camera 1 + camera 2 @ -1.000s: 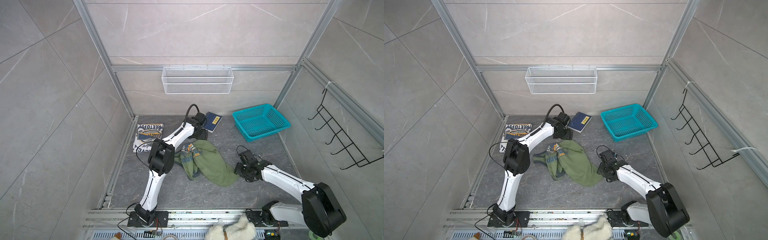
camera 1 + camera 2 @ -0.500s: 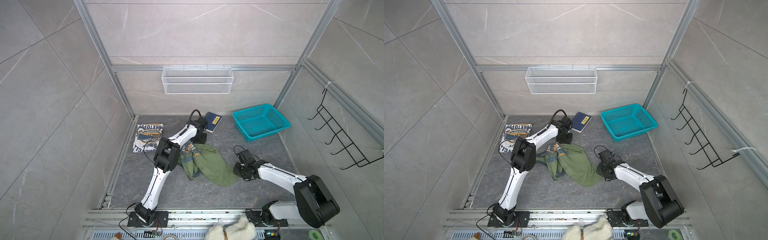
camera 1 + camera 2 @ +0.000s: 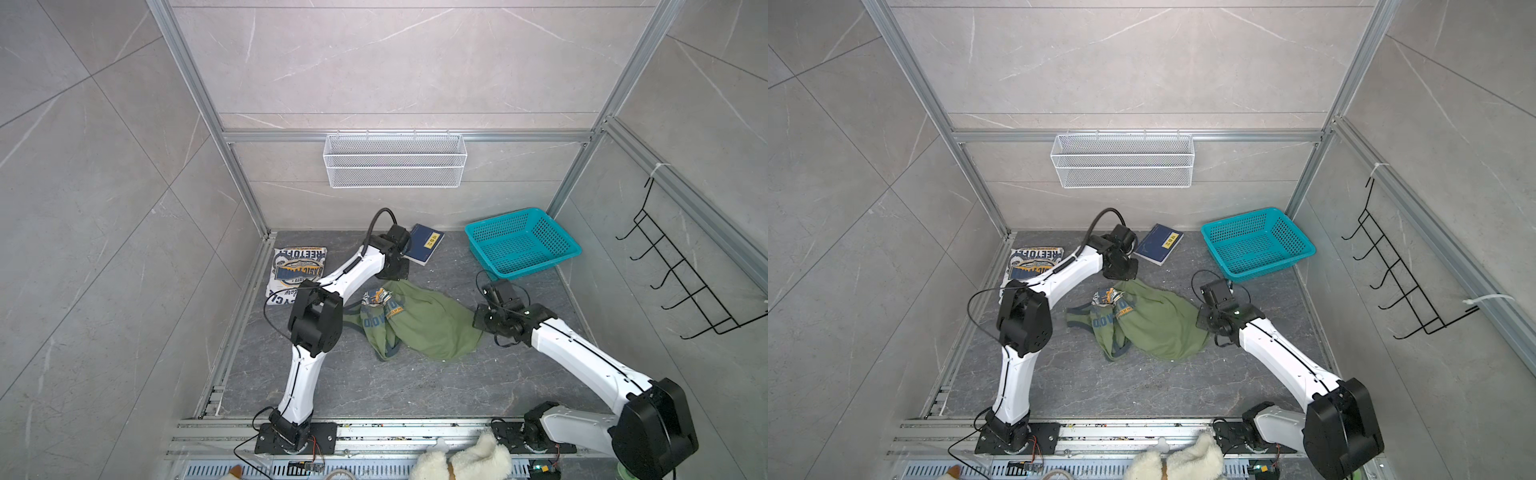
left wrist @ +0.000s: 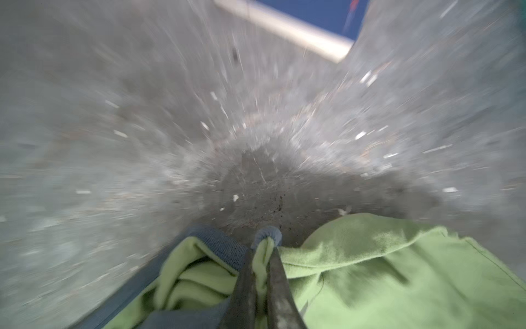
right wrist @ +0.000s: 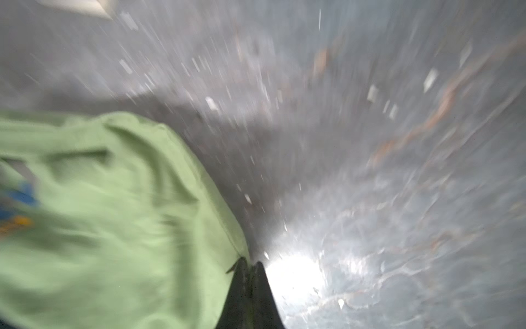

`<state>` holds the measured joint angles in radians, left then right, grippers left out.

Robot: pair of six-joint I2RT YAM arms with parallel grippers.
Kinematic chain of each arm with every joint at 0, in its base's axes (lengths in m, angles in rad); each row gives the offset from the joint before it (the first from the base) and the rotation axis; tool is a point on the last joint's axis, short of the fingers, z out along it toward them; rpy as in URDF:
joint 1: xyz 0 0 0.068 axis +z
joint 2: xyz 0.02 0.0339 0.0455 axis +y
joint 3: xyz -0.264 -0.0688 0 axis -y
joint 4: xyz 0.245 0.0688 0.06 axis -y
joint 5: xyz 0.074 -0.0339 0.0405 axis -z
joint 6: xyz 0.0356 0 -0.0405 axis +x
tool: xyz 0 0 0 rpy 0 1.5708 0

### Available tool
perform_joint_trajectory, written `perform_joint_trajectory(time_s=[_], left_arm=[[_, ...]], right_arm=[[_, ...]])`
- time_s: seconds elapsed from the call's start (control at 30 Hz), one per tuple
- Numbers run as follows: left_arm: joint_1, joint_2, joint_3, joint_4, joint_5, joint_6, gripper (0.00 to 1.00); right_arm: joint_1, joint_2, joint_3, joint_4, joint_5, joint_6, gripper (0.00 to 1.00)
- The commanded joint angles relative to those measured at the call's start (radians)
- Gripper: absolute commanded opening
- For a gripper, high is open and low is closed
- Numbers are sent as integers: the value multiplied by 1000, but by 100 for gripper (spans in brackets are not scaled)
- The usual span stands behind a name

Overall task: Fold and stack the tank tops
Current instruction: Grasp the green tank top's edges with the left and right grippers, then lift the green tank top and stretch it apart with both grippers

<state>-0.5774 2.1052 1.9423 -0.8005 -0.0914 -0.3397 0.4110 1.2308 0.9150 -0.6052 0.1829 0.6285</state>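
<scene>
1. in both top views the white tank top (image 3: 297, 272) is lying folded, print up, at the back-left corner of the desk (image 3: 374, 386). the olive tank top (image 3: 428, 328) is lying crumpled at mid-desk, well apart from it, w/ its navy-trimmed straps bunching toward the left edge.
2. also in both top views, the left gripper (image 3: 395, 279) is reaching down onto the olive tank top's back end, just in front of the navy book (image 3: 424, 248) by the back edge. the right gripper (image 3: 480, 324) is reaching its right end, near the teal basket (image 3: 503, 217) in the back-right corner. the jaws are hiding under the wrists here.
3. left wrist view: the left gripper (image 4: 263, 252) is clenching a fold of green cloth, w/ a bit of navy trim poking out past the tips. the rest of the view is blurry.
4. right wrist view: the right gripper (image 5: 250, 266) is standing closed w/ the green hem running right into the tips, so it's looking like a pinch on the olive tank top (image 5: 113, 199). the pic is blurry too.
5. step in hand, imo: the white top is looking done, and both arms are taking opposite ends of the olive one to lift and spread it.
6. next move is calling for pulling the ends apart evenly and laying the cloth flat w/o twisting, as the straps are tangling. folding and stacking it on the white one are coming after.
</scene>
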Motion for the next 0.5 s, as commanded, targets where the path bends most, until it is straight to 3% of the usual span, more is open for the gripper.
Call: perform_joint_trajectory(time_s=[0.0,0.17,0.27,0.47], left_arm=[[27,-232,26,84,-136,59,0],[45,-401,41,161,-179,148,0],[46,-517,-17,218,-197,158,0],[44,-774,-291,254,-104,78,0]], right_arm=[[0,-12,197,-102,141,-114,0],[0,38,527,-147,179,-195,0],[0,31,635,-151,196,-223,0],[0,-77,601,-191,164,-231,0]])
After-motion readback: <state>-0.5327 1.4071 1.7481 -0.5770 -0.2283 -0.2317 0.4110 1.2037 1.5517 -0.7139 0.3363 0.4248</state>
